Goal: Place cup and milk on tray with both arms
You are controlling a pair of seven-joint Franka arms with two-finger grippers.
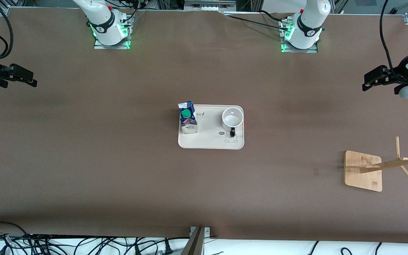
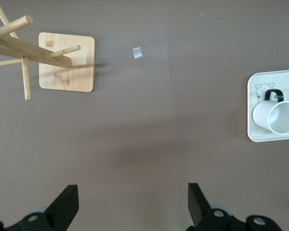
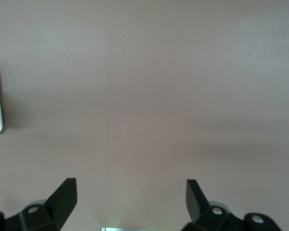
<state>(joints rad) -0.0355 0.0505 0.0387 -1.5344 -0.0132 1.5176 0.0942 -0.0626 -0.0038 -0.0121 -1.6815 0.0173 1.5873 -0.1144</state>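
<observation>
The cream tray (image 1: 211, 141) lies at the middle of the table. The blue-and-white milk carton (image 1: 187, 120) with a green cap stands on the tray's end toward the right arm. The white cup (image 1: 232, 118) stands upright on the tray's end toward the left arm, its black handle pointing toward the front camera. The left gripper (image 1: 366, 84) is open and empty over the left arm's end of the table; its wrist view (image 2: 132, 190) shows the cup (image 2: 274, 117) and the tray (image 2: 253, 91). The right gripper (image 1: 32, 80) is open and empty over the right arm's end (image 3: 130, 184).
A wooden mug rack (image 1: 363, 170) with slanted pegs stands toward the left arm's end, nearer the front camera than the tray; it also shows in the left wrist view (image 2: 66, 62). A small scrap of tape (image 2: 137, 53) lies on the brown table beside it.
</observation>
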